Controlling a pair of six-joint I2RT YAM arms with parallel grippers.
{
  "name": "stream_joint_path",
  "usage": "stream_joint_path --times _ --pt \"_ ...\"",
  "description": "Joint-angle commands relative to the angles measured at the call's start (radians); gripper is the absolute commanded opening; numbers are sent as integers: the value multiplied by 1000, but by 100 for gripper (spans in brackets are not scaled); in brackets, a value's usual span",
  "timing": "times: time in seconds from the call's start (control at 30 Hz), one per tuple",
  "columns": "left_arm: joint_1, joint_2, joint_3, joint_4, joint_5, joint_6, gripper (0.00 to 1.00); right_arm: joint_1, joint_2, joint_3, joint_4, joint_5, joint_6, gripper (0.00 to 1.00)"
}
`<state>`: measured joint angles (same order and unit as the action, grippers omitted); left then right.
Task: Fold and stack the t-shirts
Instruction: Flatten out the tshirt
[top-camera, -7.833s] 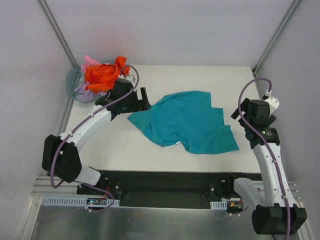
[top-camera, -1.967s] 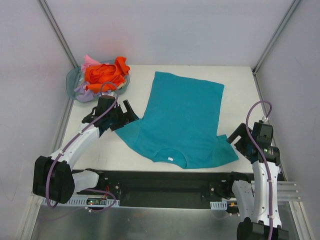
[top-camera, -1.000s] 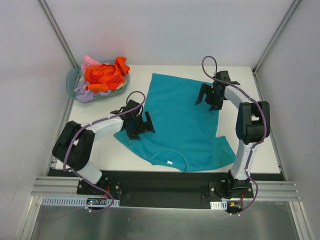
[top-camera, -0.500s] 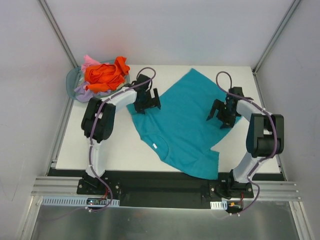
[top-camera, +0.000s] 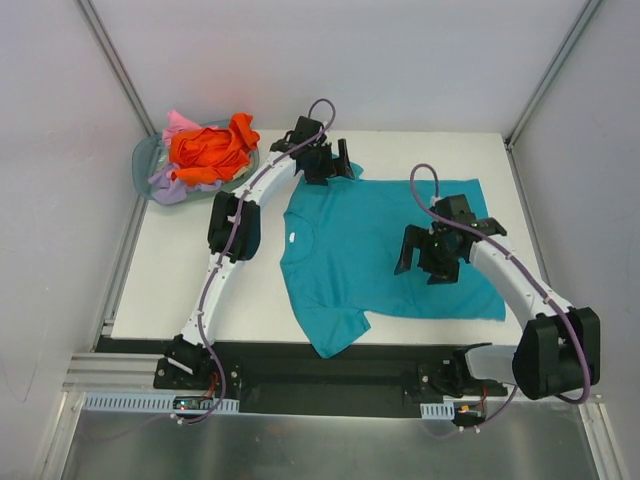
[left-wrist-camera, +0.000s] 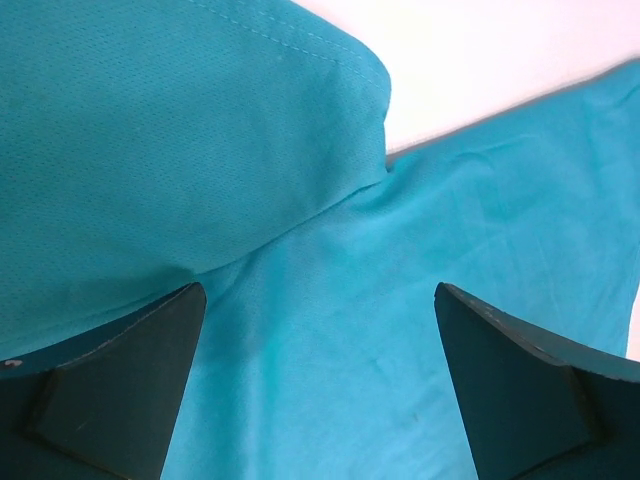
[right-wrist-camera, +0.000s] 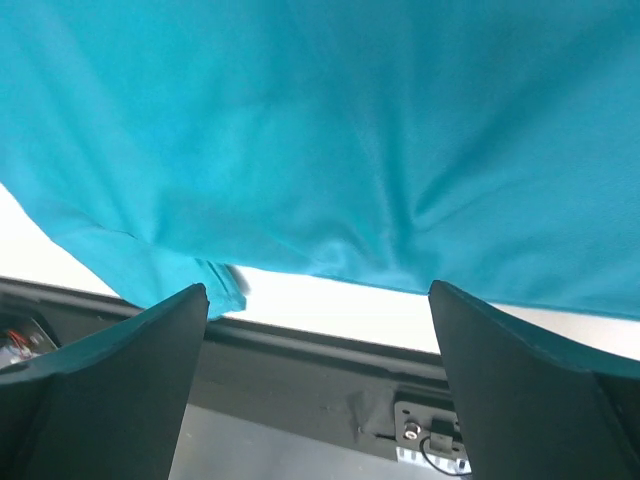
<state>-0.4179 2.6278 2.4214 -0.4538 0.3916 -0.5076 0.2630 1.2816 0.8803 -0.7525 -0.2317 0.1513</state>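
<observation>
Teal t-shirt (top-camera: 365, 255) lies spread on the bench (top-camera: 190, 270), mid to right; collar points to the robot's left, hem to its right; one sleeve at the far side, the other hangs toward the near edge of the bench; mostly flat, a few creases.
Left hand (top-camera: 328, 166) reaches far out, over the far sleeve of the teal shirt; jaws wide, nothing between them; left wrist view shows both fingers (left-wrist-camera: 100, 390) spread above teal cloth (left-wrist-camera: 300, 300), stitched sleeve hem at upper left, a patch of white bench (left-wrist-camera: 480, 50) past it.
Right hand (top-camera: 425, 262) sits over the shirt body on the right half; jaws wide too, gripping nothing; right wrist view shows teal cloth (right-wrist-camera: 330, 130) filling the top, its edge lying on a white strip of bench (right-wrist-camera: 330, 300), dark rail below; can't tell if the fingertips touch the cloth.
Basket (top-camera: 140, 158) at the far left corner of the bench, well apart from the teal shirt; orange t-shirt (top-camera: 205, 148) heaped on top, lavender t-shirt (top-camera: 168, 186) at the near side, pink t-shirt (top-camera: 178, 122) peeking at the back; all crumpled, unfolded.
</observation>
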Motion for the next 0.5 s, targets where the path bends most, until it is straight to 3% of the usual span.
stream_joint_path --times 0.0,0.2,0.47 --pt "-4 -173 -90 -16 -2 79 99 -50 -16 140 -45 100 -25 97" --pt "-31 -530 -471 -11 -126 104 99 -223 103 232 56 74 -55 97" --pt "-65 -646 -811 12 -119 27 99 -353 372 361 68 92 -74 97"
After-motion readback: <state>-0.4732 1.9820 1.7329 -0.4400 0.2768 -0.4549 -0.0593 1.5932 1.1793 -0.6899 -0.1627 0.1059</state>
